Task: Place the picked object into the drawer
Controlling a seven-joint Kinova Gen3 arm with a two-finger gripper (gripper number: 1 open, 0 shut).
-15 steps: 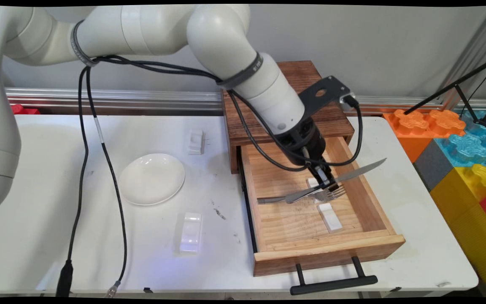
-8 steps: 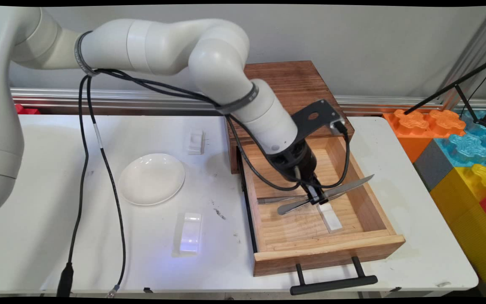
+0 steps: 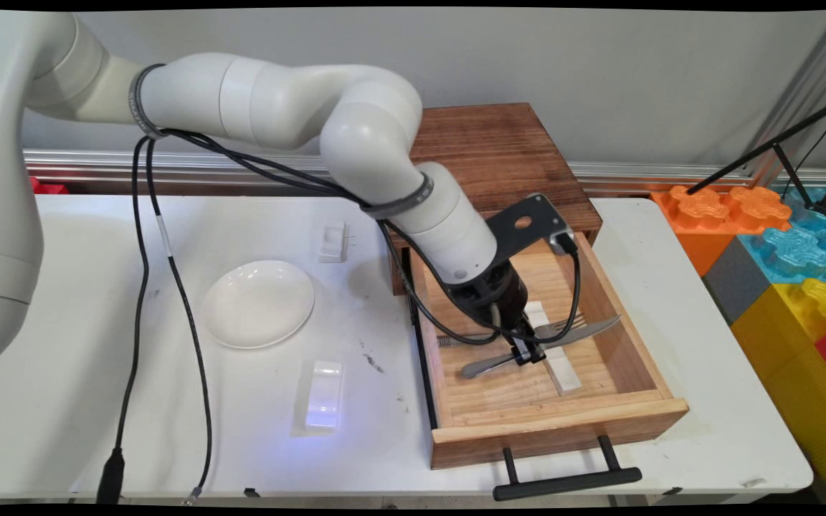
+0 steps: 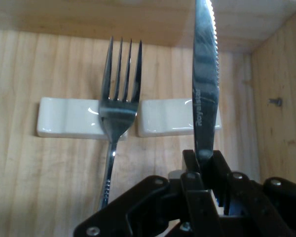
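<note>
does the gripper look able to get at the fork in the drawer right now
Probably not as things stand: the gripper is shut on the knife, so its jaws are taken. The fork itself lies uncovered on the white rest just beside the knife in the open drawer.
</note>
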